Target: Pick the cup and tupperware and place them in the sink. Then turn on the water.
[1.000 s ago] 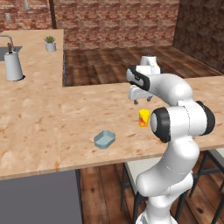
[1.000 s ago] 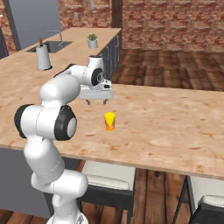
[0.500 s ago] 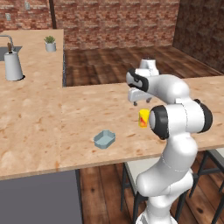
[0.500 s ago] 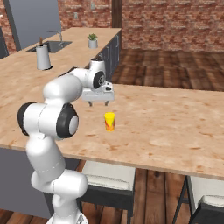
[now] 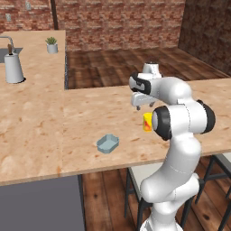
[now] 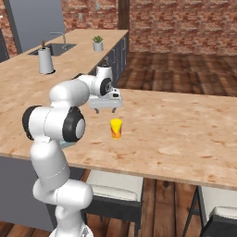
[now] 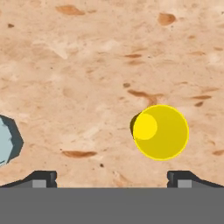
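— Where's it at with the job?

— First step, I'd say: going for the cup. It stands upright on the counter, and the pincer hangs above the wood just beside it, jaws spread wide with nothing between them.

— Lined up?

— Not quite. Looking down along the hand, the cup's yellow mouth sits off toward one fingertip rather than midway between the two. My guess is it needs to slide across until the cup is centred, then drop and close around it.

— And the tupperware?

— The tupperware lies on the same counter, apart from the cup, nearer the front edge, untouched.

— The sink?

— The sink is far off on the other run of counter, past a grey metal jug and a small potted plant. So once it has the cup, I reckon the base must carry it a good way round. No water running that I can make out
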